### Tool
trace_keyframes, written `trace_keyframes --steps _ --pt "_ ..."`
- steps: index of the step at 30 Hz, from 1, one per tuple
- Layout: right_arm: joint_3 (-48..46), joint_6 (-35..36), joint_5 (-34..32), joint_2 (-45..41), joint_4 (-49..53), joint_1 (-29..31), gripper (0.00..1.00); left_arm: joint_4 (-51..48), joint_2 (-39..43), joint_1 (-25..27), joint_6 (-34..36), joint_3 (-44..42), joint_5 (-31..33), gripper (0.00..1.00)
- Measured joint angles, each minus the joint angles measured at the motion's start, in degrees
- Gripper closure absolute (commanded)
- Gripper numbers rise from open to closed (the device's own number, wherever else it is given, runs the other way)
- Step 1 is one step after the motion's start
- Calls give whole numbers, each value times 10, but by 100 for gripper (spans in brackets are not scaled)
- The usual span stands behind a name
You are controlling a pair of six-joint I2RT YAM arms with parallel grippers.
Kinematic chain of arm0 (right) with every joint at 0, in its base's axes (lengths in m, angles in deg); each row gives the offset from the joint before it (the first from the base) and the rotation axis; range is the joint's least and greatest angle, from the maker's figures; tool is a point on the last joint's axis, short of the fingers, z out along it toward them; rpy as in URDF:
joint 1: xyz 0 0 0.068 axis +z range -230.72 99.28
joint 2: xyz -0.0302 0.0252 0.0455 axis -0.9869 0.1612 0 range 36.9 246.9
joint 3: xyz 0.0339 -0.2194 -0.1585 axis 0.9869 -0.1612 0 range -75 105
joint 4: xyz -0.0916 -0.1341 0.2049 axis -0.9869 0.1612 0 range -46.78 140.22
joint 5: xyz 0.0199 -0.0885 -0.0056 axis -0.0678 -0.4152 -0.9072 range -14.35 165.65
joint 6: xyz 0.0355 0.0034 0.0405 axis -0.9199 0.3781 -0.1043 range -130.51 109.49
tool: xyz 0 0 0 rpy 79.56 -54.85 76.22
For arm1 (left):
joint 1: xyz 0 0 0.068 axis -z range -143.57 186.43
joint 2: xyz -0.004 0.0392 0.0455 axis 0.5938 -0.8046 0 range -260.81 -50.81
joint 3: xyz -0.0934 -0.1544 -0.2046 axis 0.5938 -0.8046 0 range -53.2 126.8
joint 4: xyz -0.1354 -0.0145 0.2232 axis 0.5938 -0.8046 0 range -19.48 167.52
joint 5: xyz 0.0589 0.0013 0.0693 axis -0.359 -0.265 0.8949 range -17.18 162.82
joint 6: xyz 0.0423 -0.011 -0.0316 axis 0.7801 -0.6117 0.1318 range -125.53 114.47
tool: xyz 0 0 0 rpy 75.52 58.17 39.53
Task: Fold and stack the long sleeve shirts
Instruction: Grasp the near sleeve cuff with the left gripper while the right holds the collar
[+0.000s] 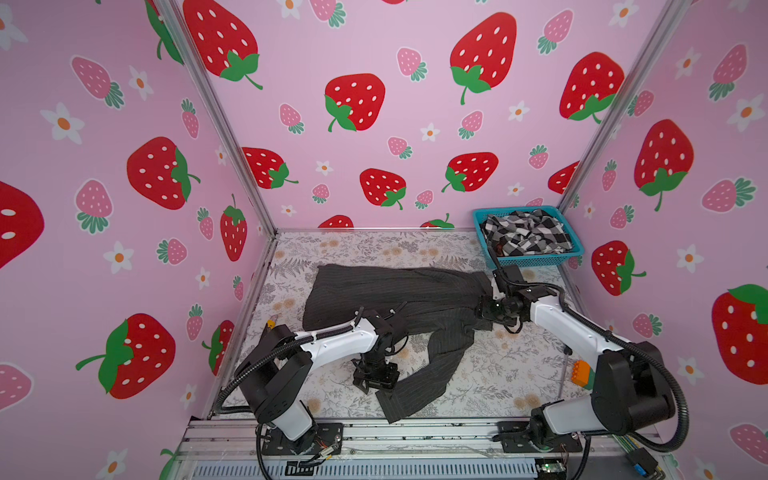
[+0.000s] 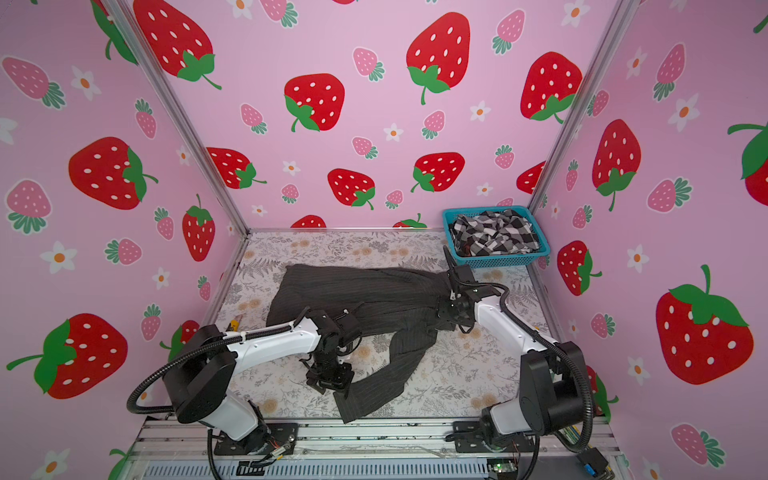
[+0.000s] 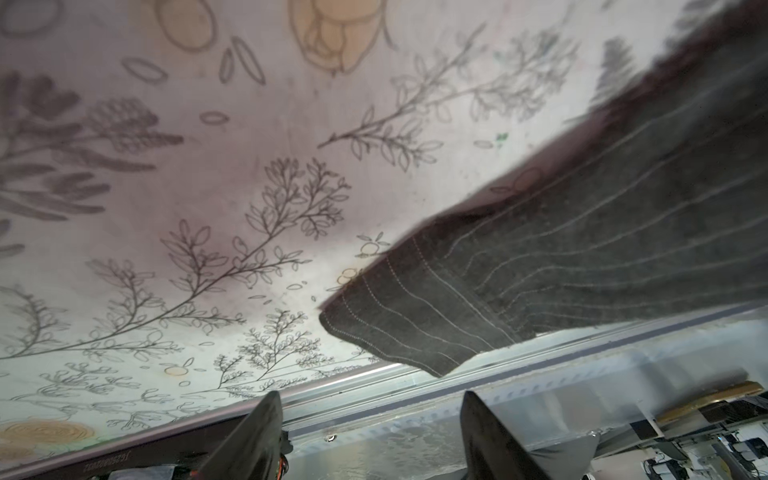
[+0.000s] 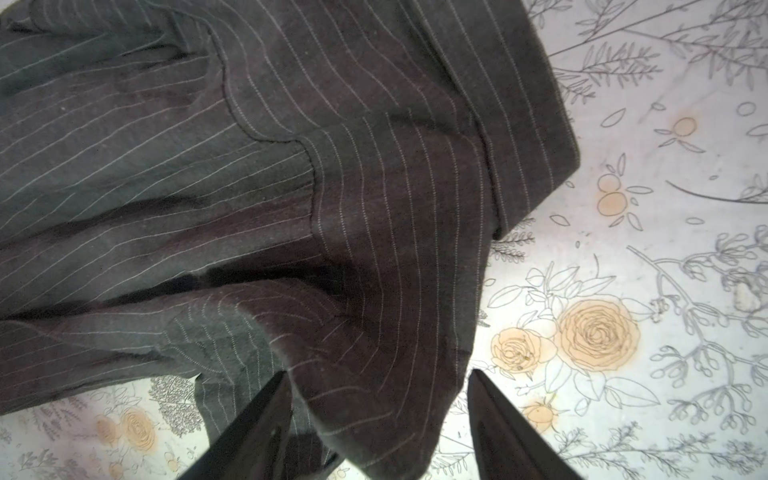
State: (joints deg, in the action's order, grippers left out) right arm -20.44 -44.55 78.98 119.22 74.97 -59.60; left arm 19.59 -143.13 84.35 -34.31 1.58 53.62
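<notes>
Two shirts, one table (image 1: 511,374). The pinstriped shirt (image 1: 395,291) lies spread mid-table, its body's long axis running left–right, w/ one sleeve (image 1: 432,361) trailing diagonally from the near-right side to the near edge. The checked shirt (image 1: 525,235) sits crumpled in the blue basket (image 1: 540,261) in the far right corner.

The left end effector (image 1: 376,380) hangs low over bare table just left of that sleeve, fingers spread, nothing btwn them. The cuff (image 3: 399,328) lies to its right & a bit nearer, close but apart. So the left arm is clearly the nearer one for the sleeve, & prob a short sideways reach gets it. The right end effector (image 4: 378,374) is at the shirt's right end, fingers spread too. The cloth edge lies under & btwn them, but no pinch shows.

Hard to see:
- The left forearm covers the body's near hem & where the sleeve meets the body.
- 2nd sleeve not made out, maybe folded under.
- Collar & buttons: can't tell.
- In both top views the right fingertips are hidden by the wrist itself.
- Of the checked shirt only the top folds show.
</notes>
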Motion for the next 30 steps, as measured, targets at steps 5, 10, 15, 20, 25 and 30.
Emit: trace_keyframes --steps 5,10,15,20,25,30 --pt "0 1 9 0 -14 -16 32 -4 -2 16 -9 0 1 35" --pt "0 0 19 0 -23 -21 33 -7 -30 20 -10 10 23 38" --pt "0 0 22 0 -22 -21 34 0 -81 19 1 36 31 41" --pt "0 0 23 0 -22 -27 34 3 -97 19 5 37 30 49" --pt "12 0 26 -1 -19 -38 35 6 -111 19 4 42 26 60" --pt "29 0 30 -17 -15 -48 35 0 -125 19 0 53 24 85"
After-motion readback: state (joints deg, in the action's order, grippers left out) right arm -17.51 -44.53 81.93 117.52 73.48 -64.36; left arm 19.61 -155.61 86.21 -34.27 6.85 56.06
